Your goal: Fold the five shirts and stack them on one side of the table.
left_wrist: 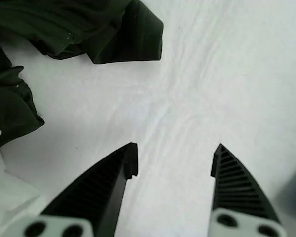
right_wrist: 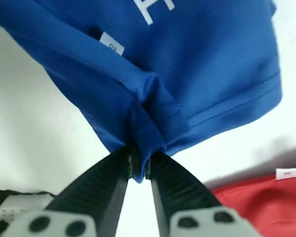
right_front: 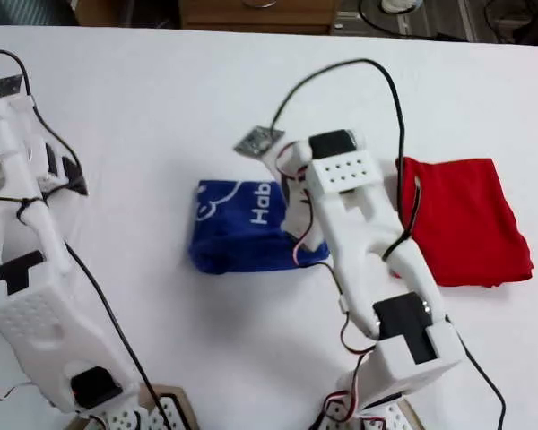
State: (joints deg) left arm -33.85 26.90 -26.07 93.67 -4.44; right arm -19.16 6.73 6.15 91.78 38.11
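Plainly, the risks here sit with the cloth. At the far left, the left arm (right_front: 31, 296) holds the left gripper (left_wrist: 175, 154) over bare white surface (left_wrist: 222, 69), its fingers spread apart with nothing between them. A crumpled dark shirt (left_wrist: 74, 29), perhaps dark green though it may be black, lies unfolded just beyond the tips. Closing where it is, the gripper would pinch only air. A grab at one loose lobe would likely drag the heap rather than spread it.

In the middle lies the blue shirt (right_front: 238, 237), bundled into a rough fold. The right gripper (right_wrist: 139, 167) is clamped tight on a small bunched pleat at its hem. That hold is narrow, so I judge that a lift or pull could let the thin fabric slip out. It could also haul one layer and undo the fold. The edge gathered in the fingers is puckered, so the shirt may land skewed.

The red shirt (right_front: 462, 222) lies folded flat at the right, near the blue one but apart from it. A sweep of the right arm (right_front: 368, 242) or its black cable (right_front: 399, 134) could rumple it or shove it toward the surface's right edge.

Count: two arms and two grippers. Three shirts are in sight, one dark, one blue and one red, against the five named. One is folded neat, one half done and one untouched.
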